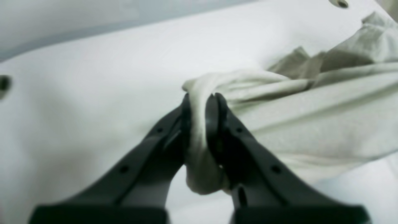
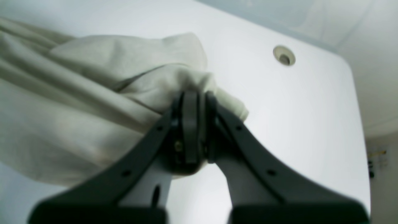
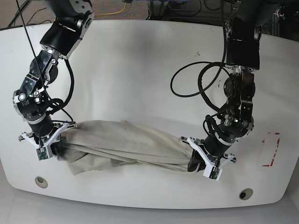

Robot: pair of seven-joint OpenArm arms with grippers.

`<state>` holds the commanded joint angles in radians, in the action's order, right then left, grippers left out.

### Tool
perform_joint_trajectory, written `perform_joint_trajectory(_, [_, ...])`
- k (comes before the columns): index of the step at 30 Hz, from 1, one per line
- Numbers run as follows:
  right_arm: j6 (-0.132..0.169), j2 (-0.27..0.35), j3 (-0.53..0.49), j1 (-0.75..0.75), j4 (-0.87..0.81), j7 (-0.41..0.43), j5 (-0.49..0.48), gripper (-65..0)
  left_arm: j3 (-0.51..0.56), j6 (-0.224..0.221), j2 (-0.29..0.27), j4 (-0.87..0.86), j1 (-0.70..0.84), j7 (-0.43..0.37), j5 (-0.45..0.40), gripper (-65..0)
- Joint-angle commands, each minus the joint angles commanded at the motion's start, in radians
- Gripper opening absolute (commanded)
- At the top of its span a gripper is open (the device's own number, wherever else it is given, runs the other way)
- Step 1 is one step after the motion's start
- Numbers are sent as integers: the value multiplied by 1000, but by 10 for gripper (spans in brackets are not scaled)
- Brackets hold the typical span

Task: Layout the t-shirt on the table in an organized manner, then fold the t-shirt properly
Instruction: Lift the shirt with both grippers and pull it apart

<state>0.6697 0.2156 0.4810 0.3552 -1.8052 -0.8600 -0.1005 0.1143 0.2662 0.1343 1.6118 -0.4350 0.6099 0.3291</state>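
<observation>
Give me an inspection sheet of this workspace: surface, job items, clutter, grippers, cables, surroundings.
Surface: white glossy table, rounded corners, two round grommet holes near the front edge, red tape rectangle at one end.
Job items: beige t-shirt, bunched and twisted into a long band stretched between both grippers, not yet laid flat.
Clutter: nothing seen beyond small dark specks.
Grippers: left gripper shut on a wad of fabric; right gripper shut on the other end.
Cables: black cable loops hang off the left arm over the table; thinner leads run along the right arm.
Surroundings: floor with more cables behind the table's far edge.
</observation>
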Motion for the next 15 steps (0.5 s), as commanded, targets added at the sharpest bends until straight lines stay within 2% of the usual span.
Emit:
perform_joint_trajectory(4, [0,8,0,87,0,-23,0,-650,-98,81,-3,95,-48,57,-2,-650])
perform_joint_trajectory(6, [0,12,0,123,0,-23,3,-650,-120,103,-5,135,-72,77,-2,-650])
perform_joint_trajectory(12, [-5,69,-68,233,0,-25,0,-650,-164,110,-3,233,-178,144,-3,-649])
perform_joint_trajectory(15, [-9,87,-107,298,6,-25,5,-650,-183,110,0,235,-236,144,-3,-647])
